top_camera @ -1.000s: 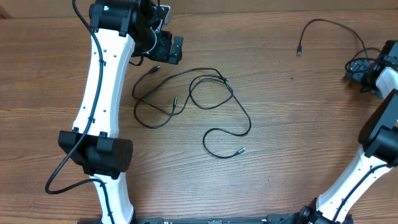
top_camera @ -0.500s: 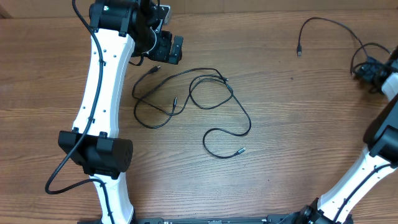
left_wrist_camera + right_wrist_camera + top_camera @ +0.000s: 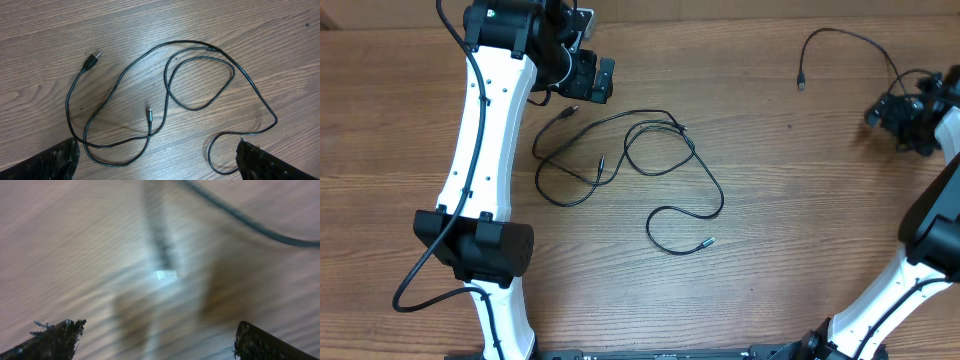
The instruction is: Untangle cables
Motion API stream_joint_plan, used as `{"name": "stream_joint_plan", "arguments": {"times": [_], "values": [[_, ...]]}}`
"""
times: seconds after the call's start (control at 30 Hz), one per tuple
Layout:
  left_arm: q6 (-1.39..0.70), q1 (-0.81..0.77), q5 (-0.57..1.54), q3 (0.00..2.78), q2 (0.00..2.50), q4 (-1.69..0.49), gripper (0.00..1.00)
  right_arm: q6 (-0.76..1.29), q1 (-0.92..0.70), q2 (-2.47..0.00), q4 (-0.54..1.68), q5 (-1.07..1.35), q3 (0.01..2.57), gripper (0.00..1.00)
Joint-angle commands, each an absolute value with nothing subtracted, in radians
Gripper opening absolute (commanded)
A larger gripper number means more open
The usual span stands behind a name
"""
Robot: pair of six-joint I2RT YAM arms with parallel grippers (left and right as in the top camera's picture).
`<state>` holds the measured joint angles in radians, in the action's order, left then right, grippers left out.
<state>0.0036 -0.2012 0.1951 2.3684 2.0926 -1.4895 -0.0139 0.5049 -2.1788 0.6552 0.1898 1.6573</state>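
Two lots of thin black cables [image 3: 692,148] are lying on the wooden table [image 3: 770,260], its brown grain running side to side in long streaks. The bigger tangle [image 3: 170,82] is sprawling just beside the left gripper [image 3: 592,80], on the side toward the arm bases. Its smooth, round cords are curling into overlapping loops, with one oval loop sitting inside a wider sweep. Seen from the left wrist, a chunky black plug [image 3: 90,61] is ending one strand, and a slim metal-tipped connector [image 3: 149,112] is lying among the loops. The left gripper is hanging spread wide, its rough black fingertips [image 3: 50,160] grasping nothing.

Well off to the right of the left gripper, a single cable [image 3: 855,36] is arching across the wood by itself, its small plug [image 3: 801,82] lying at the nearer end. The right gripper [image 3: 885,112] is hovering near that cord's farther end, fingers parted and empty. Its own camera is blurring badly, showing little more than a pale plug tip [image 3: 166,274] over the wood.

Below the left gripper, the white left arm [image 3: 485,130] with its thick black wiring is stretching alongside the tangle without covering it.
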Motion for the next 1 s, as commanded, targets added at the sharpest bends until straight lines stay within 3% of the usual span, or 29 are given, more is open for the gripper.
{"name": "stream_joint_plan", "arguments": {"times": [0.0,0.57,0.97], "values": [[0.02,-0.203,0.207,2.385,2.073,-1.488,1.0,-0.037,0.432,-2.023,0.685,0.326,1.658,1.0],[0.02,-0.203,0.207,2.385,2.073,-1.488,1.0,-0.061,-0.11,-1.943,0.748,0.446,1.656,1.0],[0.02,-0.203,0.207,2.385,2.073,-1.488,1.0,-0.05,-0.293,-2.037,0.724,0.406,1.655,1.0]]}}
